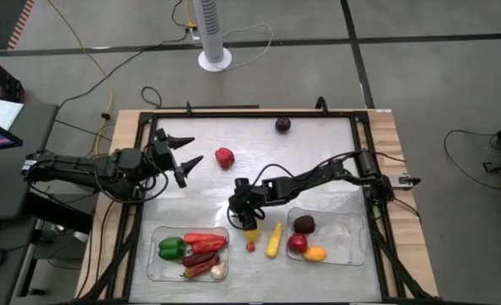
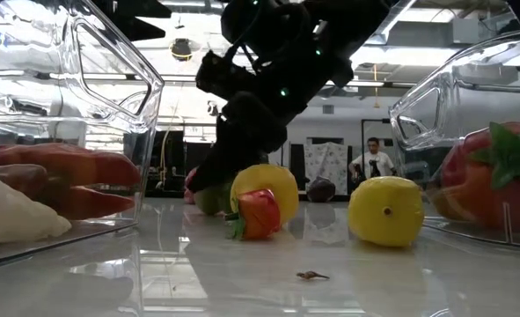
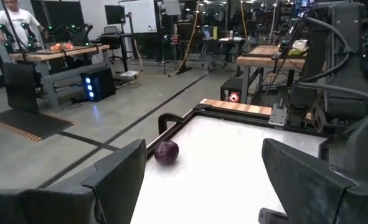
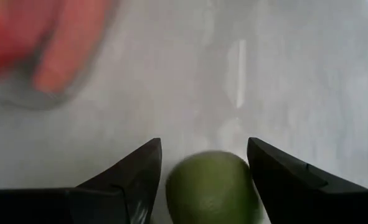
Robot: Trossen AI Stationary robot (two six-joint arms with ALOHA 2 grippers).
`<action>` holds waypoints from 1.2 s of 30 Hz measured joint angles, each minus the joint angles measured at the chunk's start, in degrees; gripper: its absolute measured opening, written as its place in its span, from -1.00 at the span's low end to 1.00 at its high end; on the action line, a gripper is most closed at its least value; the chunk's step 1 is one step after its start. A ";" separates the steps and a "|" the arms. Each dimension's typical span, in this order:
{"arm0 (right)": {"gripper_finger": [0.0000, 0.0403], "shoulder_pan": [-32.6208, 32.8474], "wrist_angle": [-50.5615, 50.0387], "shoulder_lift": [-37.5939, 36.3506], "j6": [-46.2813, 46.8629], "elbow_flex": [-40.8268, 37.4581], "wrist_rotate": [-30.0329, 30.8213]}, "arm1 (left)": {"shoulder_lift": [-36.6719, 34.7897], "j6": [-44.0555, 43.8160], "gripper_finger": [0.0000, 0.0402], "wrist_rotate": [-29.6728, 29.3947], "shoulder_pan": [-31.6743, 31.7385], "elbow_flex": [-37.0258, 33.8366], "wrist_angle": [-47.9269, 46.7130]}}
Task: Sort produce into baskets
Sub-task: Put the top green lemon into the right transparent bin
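My right gripper point(image 1: 250, 224) hangs open near the table's near middle, slanting down, its fingers on either side of a green rounded piece point(image 4: 210, 184) without a clear touch. Close by lie a yellow round piece point(image 2: 265, 188), a small red piece point(image 1: 251, 246) and a yellow squash point(image 1: 274, 240). The left basket point(image 1: 153, 254) holds a green pepper, red peppers, chillies and garlic. The right basket point(image 1: 353, 224) holds a dark plum, a red piece and an orange one. A red pepper point(image 1: 225, 158) and a purple plum point(image 1: 282, 124) lie loose. My left gripper point(image 1: 195, 149) waits open and level at the left.
The two baskets flank the right gripper along the near edge, with the squash and small red piece in the gap between them. A black frame point(image 1: 364, 169) borders the table. The purple plum point(image 3: 166, 152) sits near the far rail. A fan base point(image 1: 214, 59) stands beyond the table.
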 joint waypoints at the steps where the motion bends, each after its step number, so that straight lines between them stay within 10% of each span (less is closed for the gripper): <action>1: 0.30 -0.12 -0.42 0.02 -1.11 0.00 0.89 | -0.02 0.26 0.53 0.00 0.00 0.00 0.00; 13: 0.07 -2.38 -4.55 0.02 -5.28 0.00 2.89 | -0.02 0.97 0.53 0.00 0.00 0.00 -0.07; 28: -0.91 -4.74 -8.63 -0.40 -5.22 0.20 2.14 | -0.02 1.02 0.53 0.07 0.00 0.00 -0.11; 36: -0.77 -5.24 -19.57 -2.73 -5.28 5.67 0.70 | -0.02 0.55 0.53 0.24 0.00 0.00 -0.41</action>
